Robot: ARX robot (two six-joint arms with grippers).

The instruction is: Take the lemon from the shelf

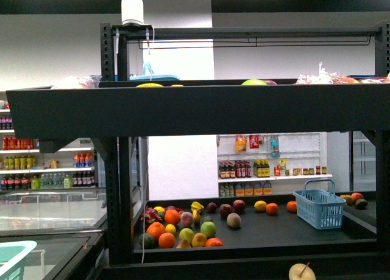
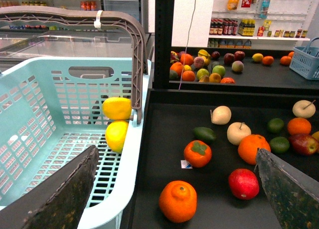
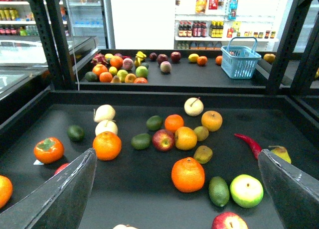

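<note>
Shop floor lined with white wall shelves of bottles, glimpsed through a large black metal-framed tiered shelf with wide dark trays. Parked against the near tray's left end: a pale turquoise slatted plastic basket with a grey-brown handle. Hanging over the seam between basket and tray, the left gripper, jaws spread wide and holding nothing. Poised over the tray's middle, the right gripper, likewise spread and empty. Lying on the basket floor, not on any tray: the smooth pale-yellow oval lemon, pressed to the wall nearest the tray and touching a deeper-yellow oval fruit just beyond it. Long axis apparently running along that wall, away from the wrist camera. Squarely on the left arm's side, and nowhere in the right wrist view. Judged from this layout, picking already done, or else another lemon to be sought. No plain match among the near tray's round oranges, green limes and cream stemmed apples. One small yellow fruit on the far tray near a blue basket, too distant to name.
</note>
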